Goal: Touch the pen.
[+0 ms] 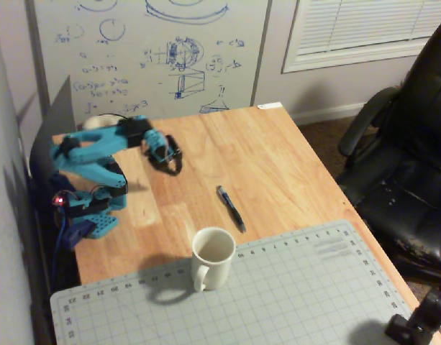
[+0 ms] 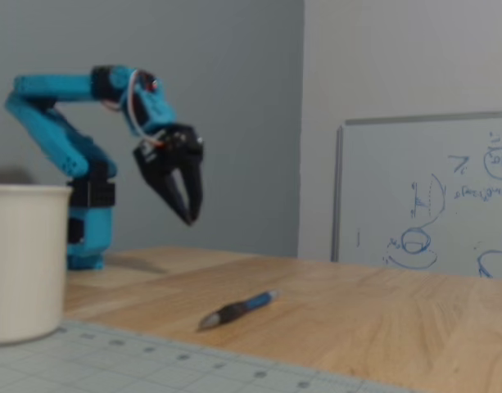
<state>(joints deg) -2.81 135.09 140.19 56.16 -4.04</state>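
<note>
The pen (image 1: 231,208) is thin and dark blue-black. It lies flat on the wooden table, a little beyond the white mug; in the low fixed view it (image 2: 237,309) lies at the centre, near the mat's edge. My gripper (image 1: 173,164) is black, on a blue arm, and hangs above the table left of and behind the pen, well apart from it. In the low fixed view my gripper (image 2: 188,216) points down with its fingers nearly together and holds nothing.
A white mug (image 1: 211,257) stands on the edge of a grey cutting mat (image 1: 278,295). The arm's blue base (image 1: 91,208) is at the table's left edge. A whiteboard (image 1: 155,50) stands behind, and a black office chair (image 1: 407,158) is to the right.
</note>
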